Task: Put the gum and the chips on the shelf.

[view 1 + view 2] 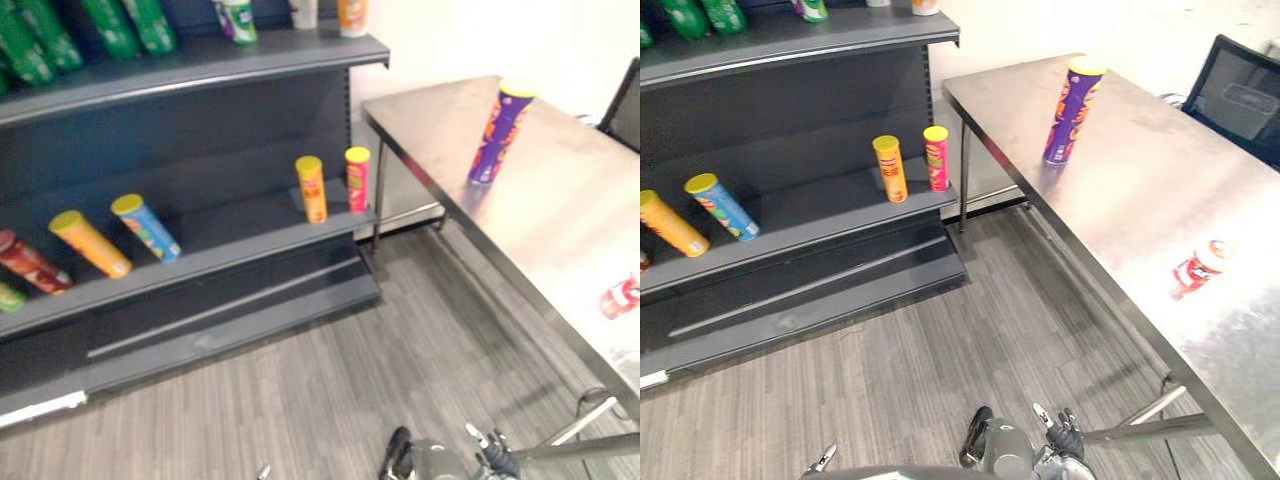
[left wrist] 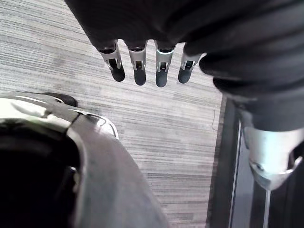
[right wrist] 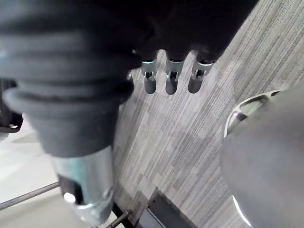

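A grey striped floor (image 1: 330,390) runs between a dark shelf (image 1: 200,262) on the left and a steel table (image 1: 1140,200) on the right. Both task things are on the table, well apart. The chips (image 1: 1072,112), a purple can with a yellow lid, stands upright far back near the table's shelf-side edge. The gum (image 1: 1196,270), a small red and white container, stands upright closer in.

The left hand (image 2: 137,66) hangs over the floor with straight fingers and holds nothing. The right hand (image 3: 171,78) hangs the same way, fingers relaxed and empty. Both seem to be at rest, low and away from the table, so no pick appears to have begun.

On the lower board an orange can (image 1: 312,188) and a red can (image 1: 357,178) stand together at the end nearest the table, while a blue can (image 1: 146,227) and a yellow can (image 1: 90,243) sit further left. The bare stretch between the two pairs looks like the natural spot for new stock. Standing upright, the chips offers its side to a wrapping grasp. The gum, low and upright, probably calls for a finer pinch.
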Controlling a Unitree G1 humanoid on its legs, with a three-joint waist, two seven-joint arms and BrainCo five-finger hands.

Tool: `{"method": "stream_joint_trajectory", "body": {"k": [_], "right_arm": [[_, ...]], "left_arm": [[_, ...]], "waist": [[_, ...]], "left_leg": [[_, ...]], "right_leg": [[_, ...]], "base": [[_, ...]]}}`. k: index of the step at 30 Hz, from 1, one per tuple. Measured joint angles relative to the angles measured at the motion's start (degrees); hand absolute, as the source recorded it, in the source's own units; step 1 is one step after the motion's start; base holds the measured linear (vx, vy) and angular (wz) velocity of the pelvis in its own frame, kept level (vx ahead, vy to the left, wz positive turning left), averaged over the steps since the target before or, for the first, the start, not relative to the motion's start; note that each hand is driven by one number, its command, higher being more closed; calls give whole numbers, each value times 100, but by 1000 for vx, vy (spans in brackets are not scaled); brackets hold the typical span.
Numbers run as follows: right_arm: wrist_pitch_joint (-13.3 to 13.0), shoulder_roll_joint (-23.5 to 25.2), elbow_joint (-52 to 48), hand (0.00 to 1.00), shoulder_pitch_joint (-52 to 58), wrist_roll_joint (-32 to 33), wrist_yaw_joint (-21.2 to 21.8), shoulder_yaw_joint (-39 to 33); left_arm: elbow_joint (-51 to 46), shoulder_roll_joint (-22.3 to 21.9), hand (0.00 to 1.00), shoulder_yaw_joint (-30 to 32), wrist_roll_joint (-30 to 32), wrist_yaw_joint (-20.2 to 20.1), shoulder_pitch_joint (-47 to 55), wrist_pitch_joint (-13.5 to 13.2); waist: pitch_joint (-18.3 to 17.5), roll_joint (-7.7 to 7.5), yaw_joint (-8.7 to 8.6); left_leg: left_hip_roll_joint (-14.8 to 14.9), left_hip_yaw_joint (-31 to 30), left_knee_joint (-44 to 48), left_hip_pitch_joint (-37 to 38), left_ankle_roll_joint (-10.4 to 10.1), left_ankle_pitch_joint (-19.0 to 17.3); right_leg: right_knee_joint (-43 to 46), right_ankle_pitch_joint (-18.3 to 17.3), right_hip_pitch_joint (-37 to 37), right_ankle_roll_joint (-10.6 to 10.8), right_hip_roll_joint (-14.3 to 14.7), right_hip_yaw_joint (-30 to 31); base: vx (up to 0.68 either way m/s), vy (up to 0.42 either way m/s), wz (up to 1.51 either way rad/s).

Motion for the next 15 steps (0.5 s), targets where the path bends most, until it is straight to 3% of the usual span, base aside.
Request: {"method": "stream_joint_trajectory", "body": {"k": [2, 3, 4, 5, 6, 8, 10, 12, 15], "right_arm": [[63, 20, -3, 0, 23, 9, -34, 2], [107, -13, -1, 0, 7, 15, -47, 18], [109, -79, -14, 0, -9, 12, -51, 65], [121, -115, -14, 0, 7, 5, -47, 128], [118, -116, -11, 0, 26, 6, -48, 170], [203, -156, 5, 0, 21, 58, -119, 2], [200, -155, 100, 0, 30, 95, -143, -140], [203, -156, 235, 0, 38, 114, -142, -261], [202, -140, 221, 0, 169, 127, -151, -470]], "left_arm": [[58, 19, 0, -14, -6, 62, -78, 64], [111, -42, 0, -15, -21, 68, -97, 100], [215, -76, 0, 0, -34, 68, -95, 82], [254, -46, 0, 29, -108, 85, -119, 91], [282, -49, 0, 53, -180, 87, -115, 92], [277, -215, 0, 357, -255, 86, -162, 95], [202, -274, 0, 521, -398, 73, -152, 84], [160, -350, 0, 552, -482, 82, -116, 84], [44, -351, 0, 555, -455, 135, -159, 86]], "waist": [[-59, 22, 0], [-65, 213, 31], [-155, 264, 17], [-164, 225, 32], [-193, 257, 28], [-171, 273, 26], [-162, 249, 31], [-159, 260, 33], [-161, 257, 1]], "left_leg": [[467, 113, 1444, -477, -78, 80], [841, 76, 2049, -738, -35, 309], [1125, -58, 2854, -1123, -22, 795], [1199, -263, 3563, -1410, -135, 1551], [1289, -362, 3874, -1552, -147, 1635], [1390, -455, 4467, -2117, -14, 784], [1211, -480, 4118, -2359, 65, 377], [1080, -576, 3327, -2491, 42, 259], [844, -1301, 1409, -2709, -25, 290]], "right_leg": [[-300, -78, 257, 15, 212, -160], [-702, -108, 504, 59, 417, -294], [-658, -113, 631, -32, 471, -342], [-765, -68, 678, -89, 571, -155], [-891, -65, 779, -92, 690, -55], [-1005, -21, 877, -150, 904, 597], [-1094, -21, 1020, -151, 923, 1176], [-1194, -23, 1166, -146, 923, 1685], [-1243, -55, 1205, -83, 924, 2428]], "base": [[44, -85, -60], [157, -47, -84], [206, -12, -116], [195, -3, -110], [173, -25, -122], [199, -14, -121], [185, 17, -145], [187, 67, -157], [242, 180, -144]]}}
